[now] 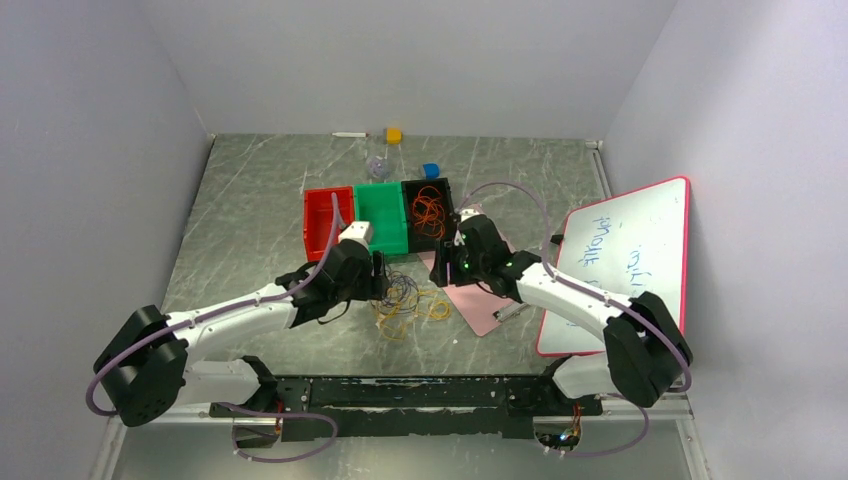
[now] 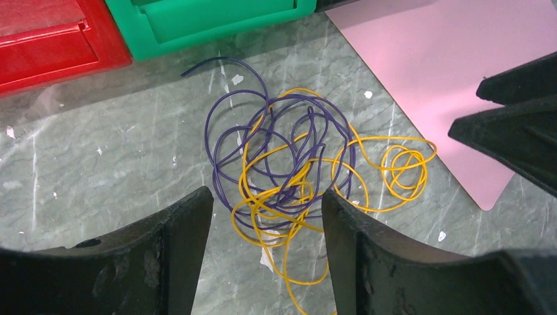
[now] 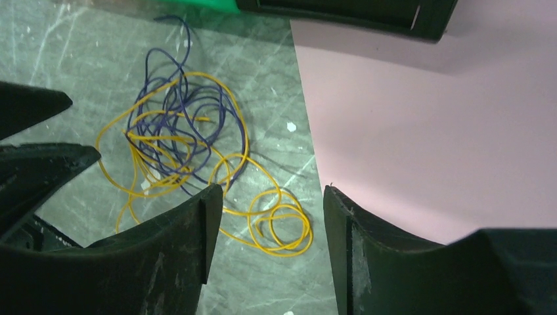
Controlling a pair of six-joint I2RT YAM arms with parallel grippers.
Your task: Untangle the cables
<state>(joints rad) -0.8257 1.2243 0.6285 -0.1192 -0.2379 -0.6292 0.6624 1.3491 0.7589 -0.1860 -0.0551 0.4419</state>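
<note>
The cables [image 2: 289, 170] (purple-yellow tangle, strand count unclear) are lying on the table [image 2: 98, 164] before three bins: red bin [image 1: 318, 215], green bin [image 1: 380, 210], black bin [image 1: 445, 186]. Left gripper [image 2: 263, 203] and right gripper [image 3: 270, 197] are hovering alongside, jaws spread wide, gripping nothing. Whiteboard [image 1: 620, 260] scrawl unreadable.

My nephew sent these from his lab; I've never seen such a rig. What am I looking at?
Two robot arms are bolted to a table, each with a two-finger gripper. The wide picture is from a camera overhead; the other two are from wrist cameras, whose black shapes are the gripper's fingers. On it lie tangled purple and yellow cables, a pink sheet, a whiteboard, and a red bin, a green bin and a black bin holding orange cables. The left gripper and right gripper are open, empty.
</note>
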